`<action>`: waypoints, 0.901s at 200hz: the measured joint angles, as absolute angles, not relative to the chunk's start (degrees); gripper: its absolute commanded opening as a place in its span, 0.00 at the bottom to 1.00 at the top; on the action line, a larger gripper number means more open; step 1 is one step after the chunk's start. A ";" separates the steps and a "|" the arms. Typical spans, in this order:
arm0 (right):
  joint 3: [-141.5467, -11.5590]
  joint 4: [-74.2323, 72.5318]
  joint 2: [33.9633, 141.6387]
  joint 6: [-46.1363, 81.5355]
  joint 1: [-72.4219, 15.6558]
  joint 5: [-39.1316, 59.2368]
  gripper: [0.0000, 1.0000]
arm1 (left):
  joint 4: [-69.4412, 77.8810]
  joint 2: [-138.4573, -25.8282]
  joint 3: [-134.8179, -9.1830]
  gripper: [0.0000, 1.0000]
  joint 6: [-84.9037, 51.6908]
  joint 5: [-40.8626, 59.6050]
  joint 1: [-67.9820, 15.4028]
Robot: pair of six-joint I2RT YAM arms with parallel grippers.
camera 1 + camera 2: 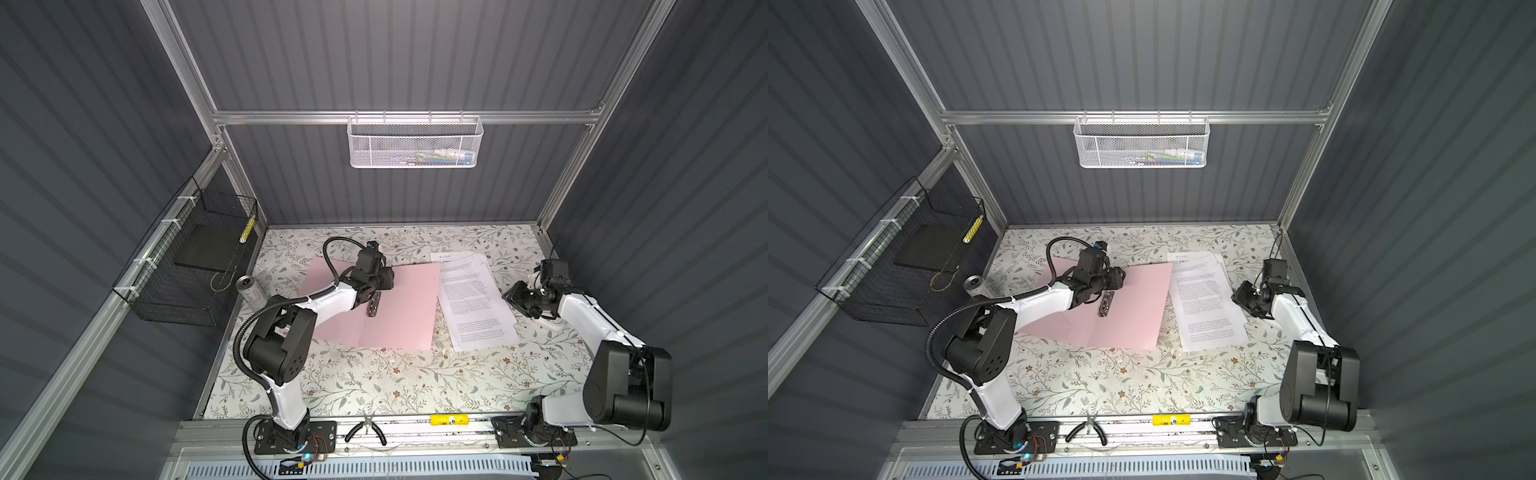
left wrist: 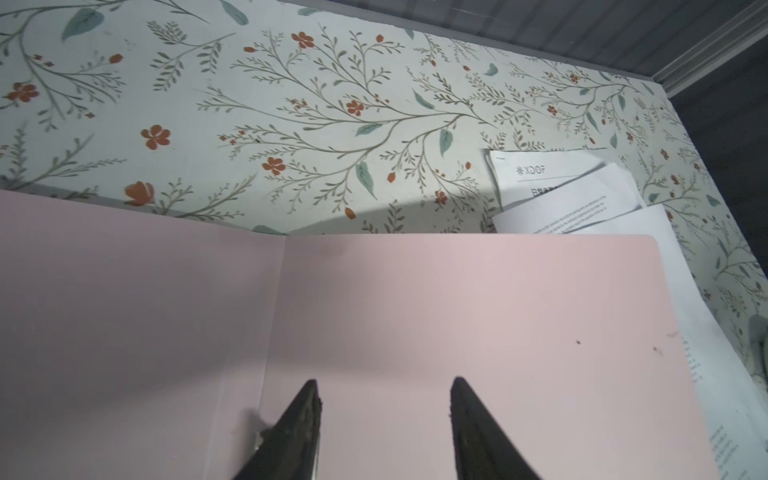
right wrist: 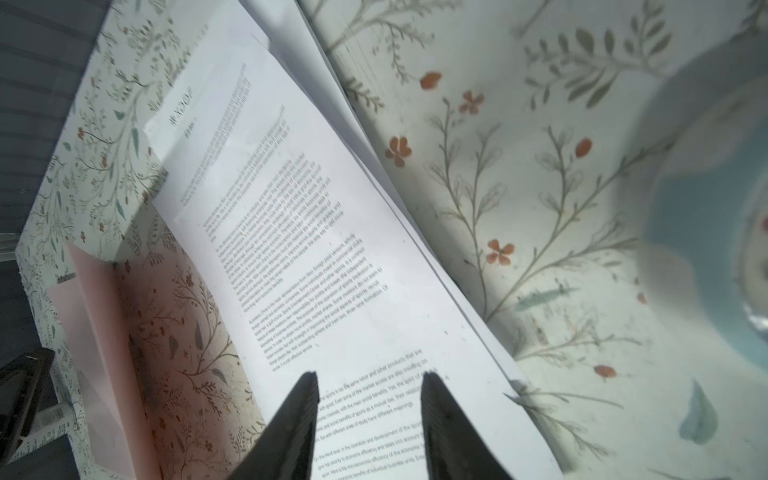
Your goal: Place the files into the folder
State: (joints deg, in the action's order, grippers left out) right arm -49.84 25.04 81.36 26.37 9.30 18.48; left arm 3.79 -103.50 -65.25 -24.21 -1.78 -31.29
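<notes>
The pale pink folder (image 1: 407, 316) (image 1: 1133, 320) lies open on the flowered table, its dark clip (image 1: 372, 306) (image 1: 1105, 304) near the spine. My left gripper (image 1: 388, 279) (image 1: 1119, 277) hovers over it, open and empty; in the left wrist view its fingertips (image 2: 384, 380) stand apart above the folder's leaf (image 2: 457, 299). The files (image 1: 473, 299) (image 1: 1204, 299) (image 2: 573, 191), several fanned white printed sheets, lie just right of the folder. My right gripper (image 1: 509, 297) (image 1: 1239, 297) (image 3: 370, 376) is at their right edge, open, low over the top sheet (image 3: 291, 232). The folder's edge (image 3: 95, 316) curls up beyond.
A metal can (image 1: 248, 289) stands at the table's left edge beside a black wire basket (image 1: 187, 270). A white mesh basket (image 1: 413, 143) hangs on the back wall. Pliers (image 1: 365, 430) and a yellow item (image 1: 449, 419) lie on the front rail.
</notes>
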 measured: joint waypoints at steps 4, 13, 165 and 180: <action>-49.82 25.34 81.56 26.35 9.43 18.59 0.39 | 3.79 -103.50 -65.25 0.51 -24.25 -1.63 -31.66; -49.84 25.30 81.76 25.78 9.52 18.70 0.38 | 3.79 -103.48 -65.28 0.51 -24.40 -1.37 -32.36; -36.88 23.16 79.83 28.18 14.96 18.46 0.51 | 5.21 -104.68 -65.32 0.49 -26.13 1.98 -35.99; -36.88 22.90 79.99 28.25 14.96 20.32 0.50 | 5.56 -105.36 -65.32 0.48 -26.15 2.24 -35.99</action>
